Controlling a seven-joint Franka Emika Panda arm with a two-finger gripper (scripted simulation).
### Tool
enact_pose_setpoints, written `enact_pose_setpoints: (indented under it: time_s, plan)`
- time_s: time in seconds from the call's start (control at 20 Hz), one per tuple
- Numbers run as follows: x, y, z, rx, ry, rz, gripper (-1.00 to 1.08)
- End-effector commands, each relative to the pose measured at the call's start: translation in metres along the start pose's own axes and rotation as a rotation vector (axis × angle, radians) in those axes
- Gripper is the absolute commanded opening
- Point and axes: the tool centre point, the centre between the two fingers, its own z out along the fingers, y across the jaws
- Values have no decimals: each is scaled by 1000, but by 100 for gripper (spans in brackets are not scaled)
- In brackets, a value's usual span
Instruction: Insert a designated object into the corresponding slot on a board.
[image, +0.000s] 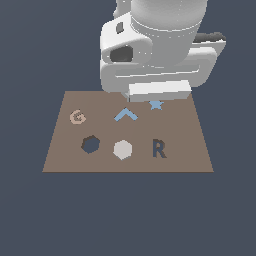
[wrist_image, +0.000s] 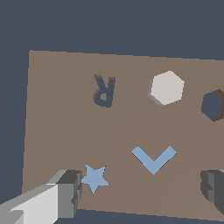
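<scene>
The pale beige-white hexagonal piece (image: 122, 149) (wrist_image: 167, 87) lies flat on the brown board (image: 185, 160) (wrist_image: 57, 109), near its front middle. The dark navy hexagonal slot (image: 90, 144) (wrist_image: 213, 105) sits just to the exterior view's left of the piece and is empty. My gripper (wrist_image: 140, 190) is open and empty, with its fingers (wrist_image: 65, 192) spread wide. It hovers above the board's far edge, over the star and chevron, away from the piece. In the exterior view the arm's hand (image: 157, 90) hides the fingertips.
The board also carries a tan letter G (image: 77, 117), a blue chevron (image: 126, 114) (wrist_image: 153, 158), a blue star (image: 156, 104) (wrist_image: 94, 178) and a dark letter-R cut-out (image: 159, 149) (wrist_image: 104, 90). Dark grey ground surrounds the board.
</scene>
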Motion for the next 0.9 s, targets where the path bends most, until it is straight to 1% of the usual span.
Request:
enact_pose_setpoints:
  time_s: [0.0,0.25,0.45,0.85]
  plan:
    - [0,0,0,0,0,0,100]
    - [2,0,2,0,0,17,100]
    - [5,0,5,-1,1,55,100]
    - [19,3,19,-3,5,201,100]
